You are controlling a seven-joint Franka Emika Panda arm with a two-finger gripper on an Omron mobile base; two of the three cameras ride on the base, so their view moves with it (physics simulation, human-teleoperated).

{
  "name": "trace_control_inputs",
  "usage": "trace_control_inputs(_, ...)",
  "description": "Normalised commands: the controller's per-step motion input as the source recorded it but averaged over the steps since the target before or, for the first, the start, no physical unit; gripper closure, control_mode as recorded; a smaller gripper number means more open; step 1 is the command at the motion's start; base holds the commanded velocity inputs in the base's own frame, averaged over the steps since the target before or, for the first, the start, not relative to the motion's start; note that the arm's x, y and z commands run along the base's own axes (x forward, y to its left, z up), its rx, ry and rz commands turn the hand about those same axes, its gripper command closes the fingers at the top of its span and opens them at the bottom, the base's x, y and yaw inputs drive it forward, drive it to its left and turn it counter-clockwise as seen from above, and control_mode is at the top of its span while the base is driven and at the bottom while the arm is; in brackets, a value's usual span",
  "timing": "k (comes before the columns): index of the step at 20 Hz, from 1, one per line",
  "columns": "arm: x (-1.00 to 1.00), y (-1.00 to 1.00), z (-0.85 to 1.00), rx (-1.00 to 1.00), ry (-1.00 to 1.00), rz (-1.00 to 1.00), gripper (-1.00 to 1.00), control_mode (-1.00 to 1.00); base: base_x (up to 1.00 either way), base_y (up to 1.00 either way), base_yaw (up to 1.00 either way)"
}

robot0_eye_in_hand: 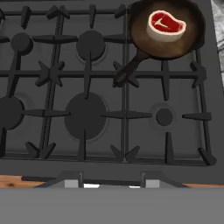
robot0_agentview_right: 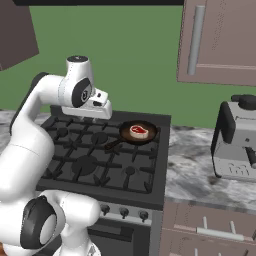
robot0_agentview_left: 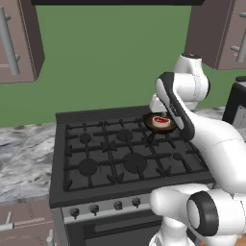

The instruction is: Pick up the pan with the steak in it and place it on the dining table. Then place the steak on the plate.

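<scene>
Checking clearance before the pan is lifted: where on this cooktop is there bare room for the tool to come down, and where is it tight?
The black gas stove's front burners and back left grates lie bare. So does the marbled countertop left of the stove. It is crowded only at the back right burner, where the small dark skillet holds the red steak, its handle angling toward the stove's middle.

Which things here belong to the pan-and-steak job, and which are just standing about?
Job: pan on the stove's back right burner; steak lying in it; gripper above the stove, empty.

Standing about: stove, coffee machine on the marbled countertop, wall cabinets.
</scene>
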Motion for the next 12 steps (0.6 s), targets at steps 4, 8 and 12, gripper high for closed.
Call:
trace_control_inputs(4, -0.04, 0.0, 0.0, 0.0, -0.01, 0.0, -1.0, -1.0, 0.0, 0.0, 0.0)
trace_control_inputs(8, 0.0, 0.0, 0.0, 0.0, -0.01, 0.0, -1.0, -1.0, 0.0, 0.0, 0.0)
trace_control_inputs(12, 0.01, 0.0, -0.11, -0.02, 0.0, -0.01, -1.0, -1.0, 0.0, 0.0, 0.0)
